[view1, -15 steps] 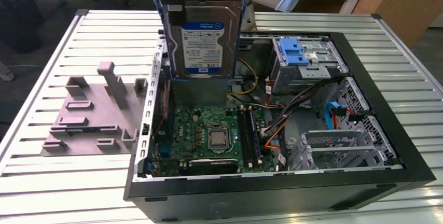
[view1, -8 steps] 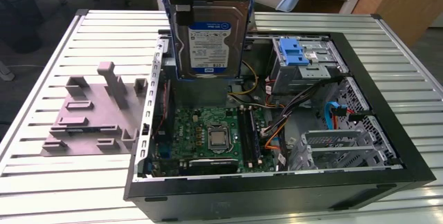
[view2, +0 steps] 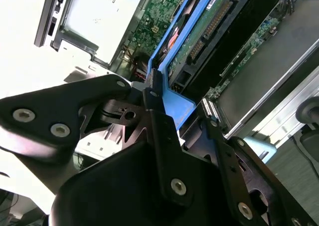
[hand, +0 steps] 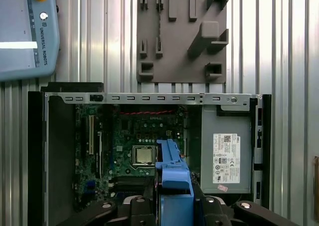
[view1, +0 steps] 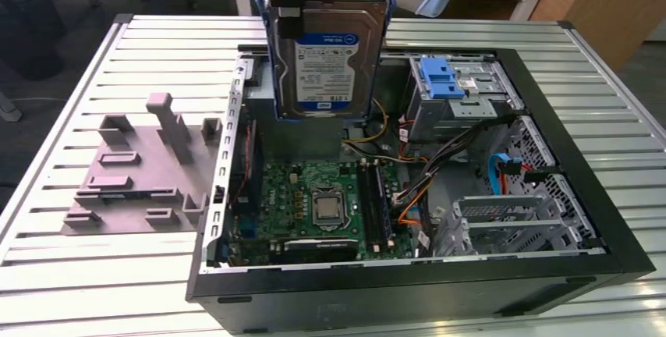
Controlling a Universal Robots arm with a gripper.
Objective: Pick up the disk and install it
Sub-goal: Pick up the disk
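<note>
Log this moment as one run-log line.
phase: carry | gripper: shut on disk | disk: upright, above computer case | installed: not yet

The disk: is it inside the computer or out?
Out. The gripper holds the disk upright above the open computer case, not seated in any bay.

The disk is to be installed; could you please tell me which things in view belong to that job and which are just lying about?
Job: disk, held upright by the hand; open computer case.
Lying about: grey fixture plate; teach pendant; power-supply box.
</note>
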